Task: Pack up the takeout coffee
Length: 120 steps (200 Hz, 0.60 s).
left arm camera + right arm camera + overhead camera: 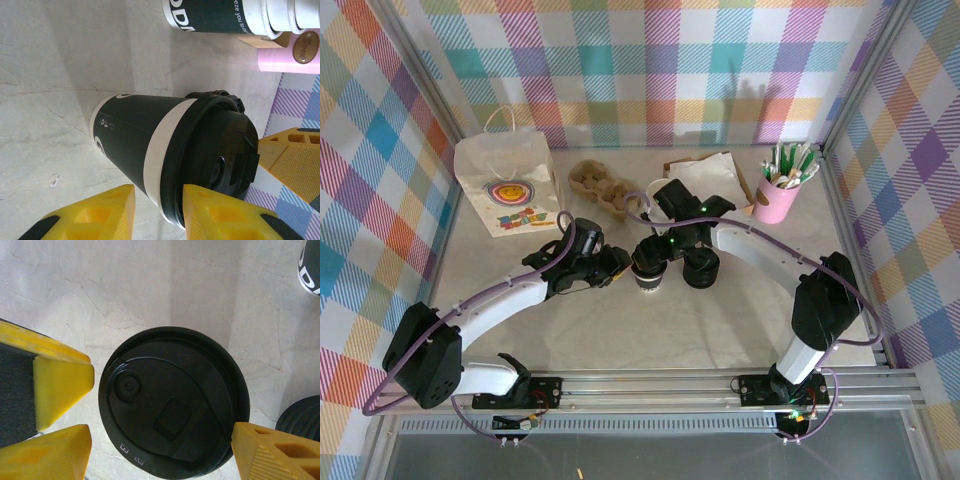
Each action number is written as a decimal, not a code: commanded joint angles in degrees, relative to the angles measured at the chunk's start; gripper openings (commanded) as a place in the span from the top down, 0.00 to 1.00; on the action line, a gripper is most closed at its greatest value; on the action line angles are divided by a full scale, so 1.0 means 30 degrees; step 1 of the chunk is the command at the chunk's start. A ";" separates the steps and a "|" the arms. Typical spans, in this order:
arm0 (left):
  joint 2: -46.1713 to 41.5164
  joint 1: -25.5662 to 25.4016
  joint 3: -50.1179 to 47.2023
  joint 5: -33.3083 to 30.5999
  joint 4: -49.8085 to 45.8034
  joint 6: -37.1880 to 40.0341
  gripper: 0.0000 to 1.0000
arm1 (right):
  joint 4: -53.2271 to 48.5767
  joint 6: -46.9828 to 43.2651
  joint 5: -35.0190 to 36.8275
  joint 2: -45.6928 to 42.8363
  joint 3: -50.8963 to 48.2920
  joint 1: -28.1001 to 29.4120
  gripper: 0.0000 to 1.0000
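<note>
Left gripper (623,267): jaws by the lid edge of takeout coffee (135,135), touching or gripping cannot be told; right gripper (162,415): jaws wide, flanking its lid (170,400); pink cup (775,203): green-white sticks (792,160) inside.

top cam, the takeout coffee (646,285) is mostly buried under the right gripper (651,264), just a sliver of cup pokes out at 6 o'clock. left wrist cam: cup stack (220,15) at 1 o'clock is chopped by the top edge, print cut mid-word, and the pink holder (285,61) runs off the frame at 2 o'clock. right wrist cam: lid stack (302,424) at 4 o'clock is cut down to a corner, and honestly can't tell if the fingers (270,456) touch the lid (170,400)
</note>
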 commanded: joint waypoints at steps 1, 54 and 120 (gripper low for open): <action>0.0169 0.0132 -0.0251 0.0535 0.0603 -0.0175 0.70 | -0.0462 -0.0103 -0.0487 0.0301 0.0674 -0.0062 0.26; 0.0479 0.0146 -0.0547 0.0897 0.1128 -0.0352 0.73 | -0.0515 -0.0163 -0.0679 0.0685 0.0640 -0.0065 0.27; 0.0747 0.0137 -0.0676 0.1209 0.1251 -0.0423 0.75 | -0.0484 -0.0088 -0.0783 0.0846 0.0288 -0.0081 0.28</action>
